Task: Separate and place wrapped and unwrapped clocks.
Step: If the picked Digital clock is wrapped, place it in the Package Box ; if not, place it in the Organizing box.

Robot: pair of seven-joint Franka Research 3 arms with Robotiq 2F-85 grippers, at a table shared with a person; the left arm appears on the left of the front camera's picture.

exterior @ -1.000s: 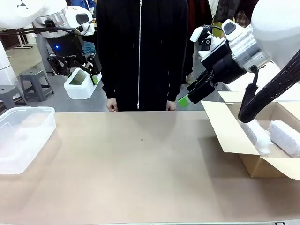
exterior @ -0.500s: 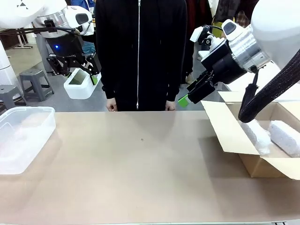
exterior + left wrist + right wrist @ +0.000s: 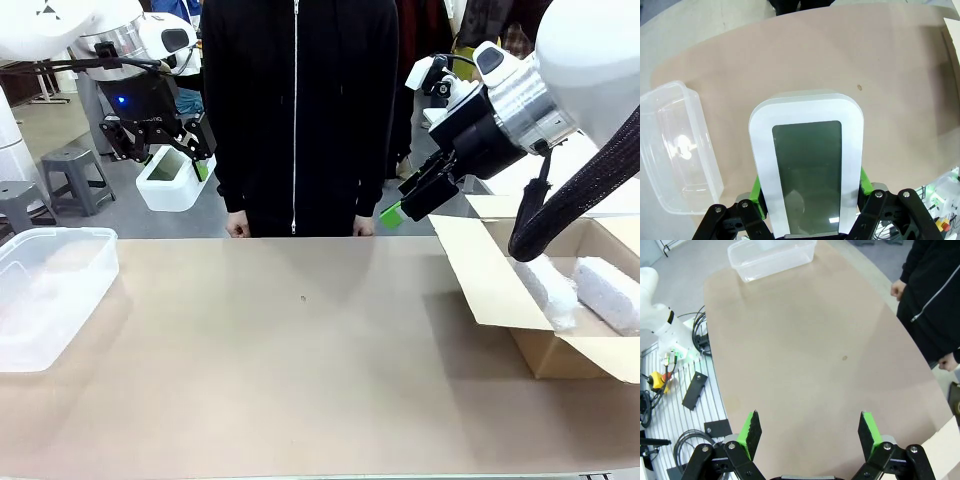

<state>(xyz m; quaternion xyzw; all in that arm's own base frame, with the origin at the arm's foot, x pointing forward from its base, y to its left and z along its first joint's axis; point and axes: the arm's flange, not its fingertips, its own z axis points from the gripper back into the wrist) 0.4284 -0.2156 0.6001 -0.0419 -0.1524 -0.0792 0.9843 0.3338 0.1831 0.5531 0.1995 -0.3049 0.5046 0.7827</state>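
Across the middle of the tabletop point(image 3: 300, 340), a smooth tan sheet is lying bare apart from one tiny dark speck point(image 3: 303, 297), and a person in a black zipped jacket point(image 3: 297, 110) is standing at the far edge with both hands hanging just above it. Behind, a grey floor with stools is showing.

At the left edge a clear plastic tub point(image 3: 45, 290) with rounded corners is sitting open; whether anything is lying inside it cannot be told. At the right edge a brown cardboard box point(image 3: 560, 350) is standing with its flaps folded out, and two white bubble-wrap bundles point(image 3: 548, 290) are lying side by side inside it, lumpy and crinkled.

High above the far left corner, the left gripper point(image 3: 810, 200) is gripping the bare white clock point(image 3: 807, 165): its green pads are pressing on the two long sides of the glossy rounded-rectangle body, whose dark screen is facing the wrist camera, well above the tabletop.

Over the far right corner, the right gripper point(image 3: 810, 432) is hanging with its black fingers spread wide, green pads point(image 3: 751, 430) far apart and nothing between them.
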